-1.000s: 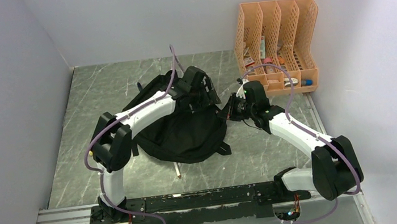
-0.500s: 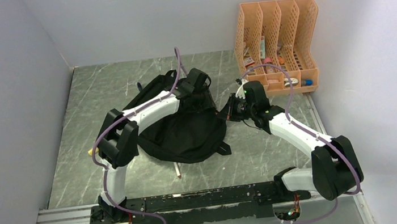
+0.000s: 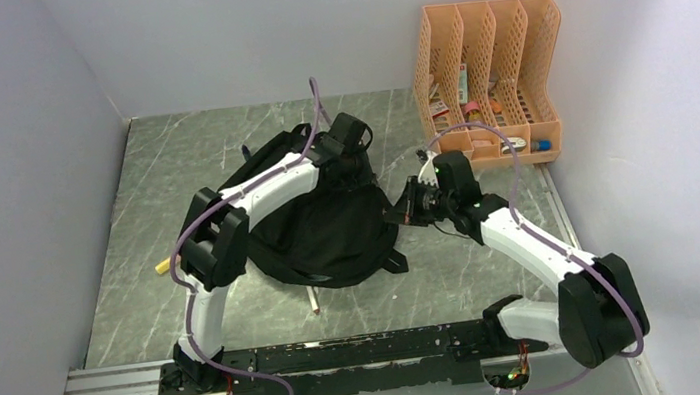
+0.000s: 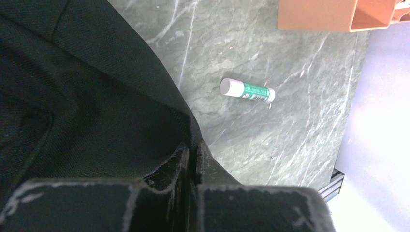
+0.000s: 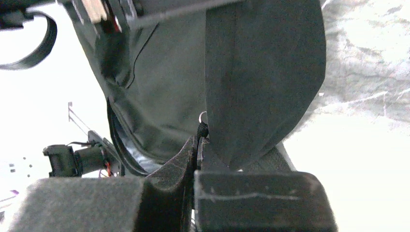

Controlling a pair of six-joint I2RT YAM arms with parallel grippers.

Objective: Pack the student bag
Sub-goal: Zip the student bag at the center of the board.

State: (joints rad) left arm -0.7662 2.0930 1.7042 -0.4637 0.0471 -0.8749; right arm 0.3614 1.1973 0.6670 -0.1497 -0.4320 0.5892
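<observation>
The student bag [image 3: 326, 236], a big black soft backpack, lies in the middle of the table. My left gripper [image 3: 355, 169] reaches over its far right part. In the left wrist view this gripper [image 4: 193, 151] is shut on a folded edge of the black bag fabric [image 4: 82, 96]. My right gripper [image 3: 395, 215] is at the bag's right side. In the right wrist view it [image 5: 199, 141] is shut on a small black zipper pull with a metal ring, and the bag's cloth [image 5: 256, 72] hangs stretched above the fingers.
An orange slotted file organiser [image 3: 491, 69] holding small items stands at the back right. A green and white glue stick [image 4: 247, 90] lies on the table beyond the bag's edge. A pencil [image 3: 313, 301] lies by the bag's near edge, and a yellow item [image 3: 165, 265] by the left arm.
My left gripper has closed from open onto the bag's edge after lowering slightly onto the bag. My right gripper, still shut, has moved a little nearer with the zipper pull.
</observation>
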